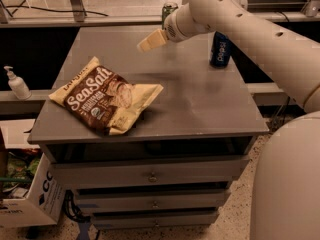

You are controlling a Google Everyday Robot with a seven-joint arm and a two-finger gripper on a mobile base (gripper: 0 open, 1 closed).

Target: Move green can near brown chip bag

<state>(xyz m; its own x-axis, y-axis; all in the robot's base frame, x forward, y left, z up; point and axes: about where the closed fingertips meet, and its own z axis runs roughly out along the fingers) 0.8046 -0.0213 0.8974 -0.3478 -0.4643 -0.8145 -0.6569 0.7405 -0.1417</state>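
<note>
I am hovering my pincer [150, 41] over the far part of the grey cabinet top [200, 104], carrying nothing that I can see, and I cannot tell whether it is spread or pressed together. The green can [170, 8] is standing upright just behind the pincer at the far edge, partly hidden by my wrist. The brown chip bag [105, 101] is lying flat below and to the left of the pincer in the view, well apart from that can. A dark blue can [220, 50] is standing to the pincer's right, past my forearm.
</note>
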